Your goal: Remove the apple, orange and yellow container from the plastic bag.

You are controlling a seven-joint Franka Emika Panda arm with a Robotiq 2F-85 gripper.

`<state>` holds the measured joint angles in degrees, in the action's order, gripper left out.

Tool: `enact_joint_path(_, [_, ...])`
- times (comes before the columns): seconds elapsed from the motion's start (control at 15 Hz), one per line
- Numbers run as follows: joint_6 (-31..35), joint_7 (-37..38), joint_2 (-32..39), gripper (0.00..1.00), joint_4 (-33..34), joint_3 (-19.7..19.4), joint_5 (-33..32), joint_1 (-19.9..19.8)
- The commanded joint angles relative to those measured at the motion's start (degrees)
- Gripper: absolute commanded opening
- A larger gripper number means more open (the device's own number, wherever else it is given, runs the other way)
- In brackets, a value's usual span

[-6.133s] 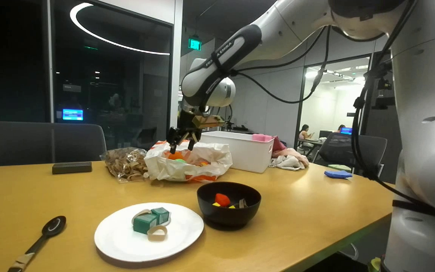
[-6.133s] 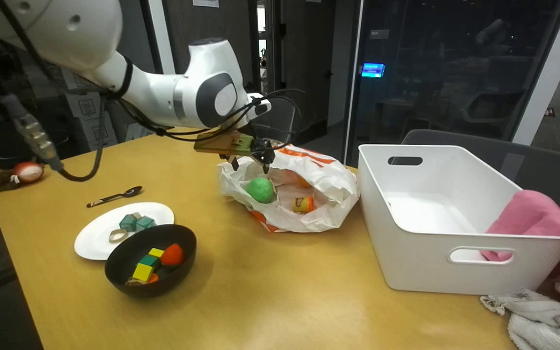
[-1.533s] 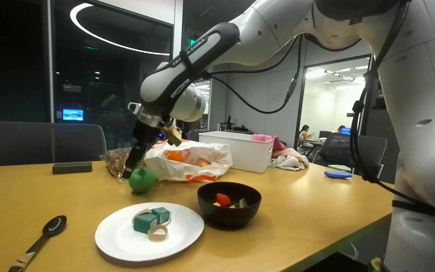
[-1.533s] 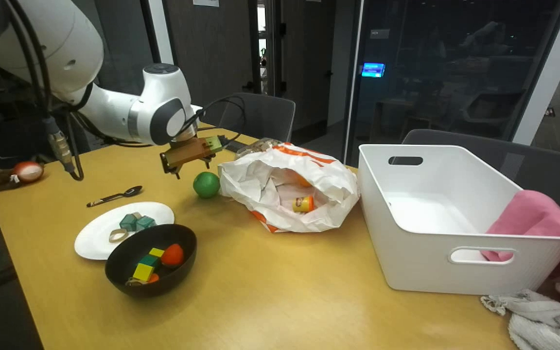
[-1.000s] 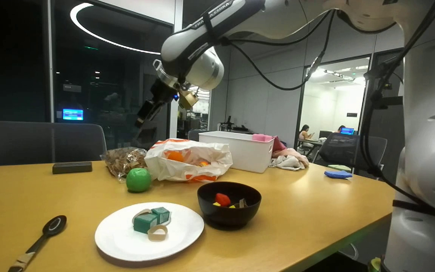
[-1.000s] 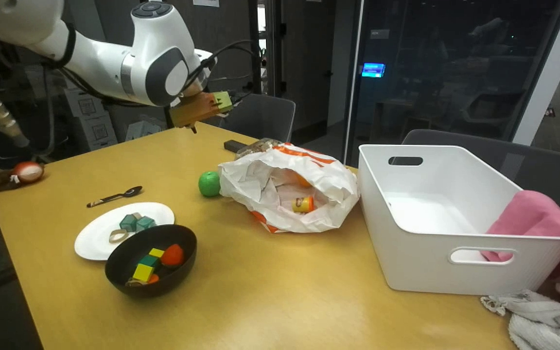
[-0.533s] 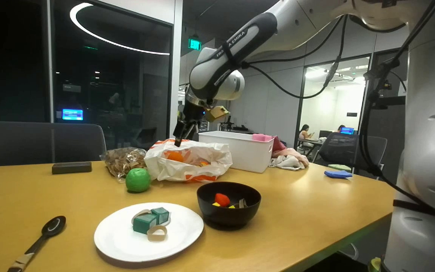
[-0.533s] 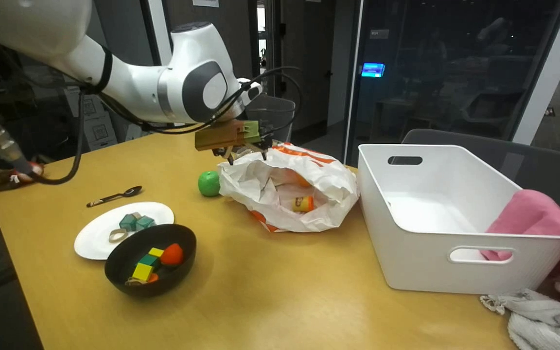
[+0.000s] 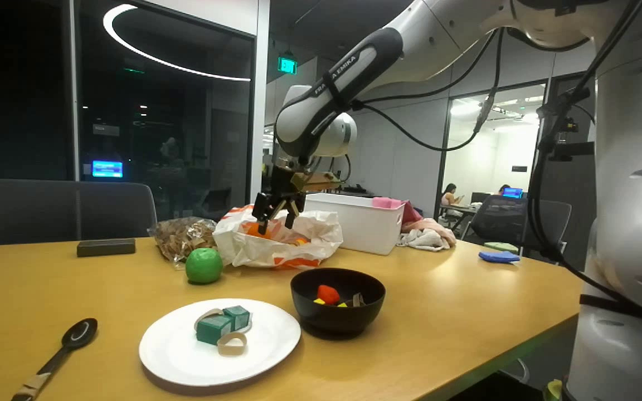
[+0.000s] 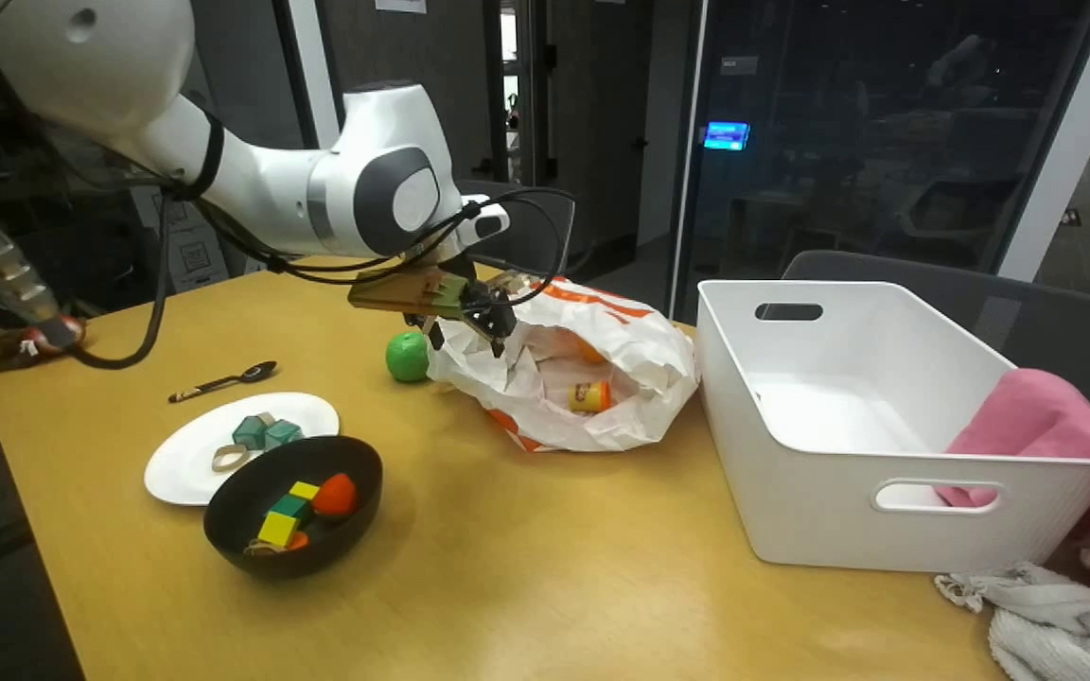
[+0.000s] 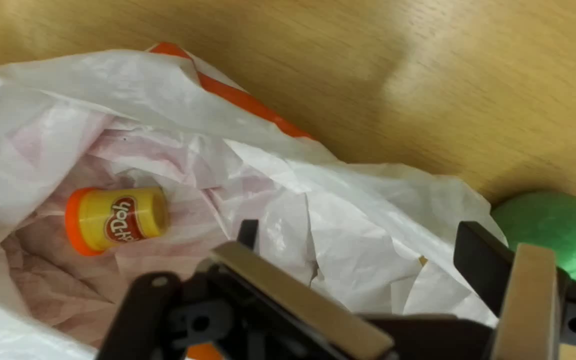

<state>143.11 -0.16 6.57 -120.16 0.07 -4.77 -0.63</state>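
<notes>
The white plastic bag (image 10: pixel 602 433) lies open on its side on the table. The green apple (image 9: pixel 204 265) sits outside it, close to its edge, and also shows in the wrist view (image 11: pixel 558 235). The yellow container (image 11: pixel 143 205) with its orange lid lies inside the bag; it also shows in an exterior view (image 10: pixel 588 397). The orange (image 9: pixel 254 229) is inside the bag, partly hidden by the bag and a finger. My gripper (image 9: pixel 276 224) is open and empty above the bag mouth. In the wrist view the jaws (image 11: pixel 358 237) are over the bag's apple-side edge.
A black bowl (image 9: pixel 337 328) and a white plate (image 9: pixel 170 351) with blocks stand in front of the bag. A white bin (image 10: pixel 886 511) stands beside it. A clear bag of brown pieces (image 9: pixel 184 239), a dark block (image 9: pixel 106 247) and a spoon (image 9: pixel 59 356) are on the table.
The green apple was in the bag at first and now sits on the table beside it. My gripper rose from the apple, moved back over the bag and has come lower.
</notes>
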Motion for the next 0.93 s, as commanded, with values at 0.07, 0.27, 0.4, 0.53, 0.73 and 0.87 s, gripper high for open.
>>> enact_joint_path(0.07, [-0.03, 1.09, 0.91, 1.00, 1.67, 0.05, 2.03, 0.52])
enact_joint_path(0.27, [0.31, 1.66, 1.11, 1.00, 1.26, 0.02, 1.70, 0.71])
enact_joint_path(0.4, [2.81, 1.98, 2.61, 1.00, 1.29, -0.14, 1.67, 0.63])
enact_joint_path(0.53, [5.25, 2.00, 4.17, 1.00, 2.06, -0.32, 1.48, 0.61])
enact_joint_path(0.73, [12.27, -0.12, 6.46, 1.00, 3.09, 0.20, 3.17, 0.24])
enact_joint_path(0.87, [16.34, -0.50, 6.74, 1.00, 3.64, 1.01, 5.82, -0.16])
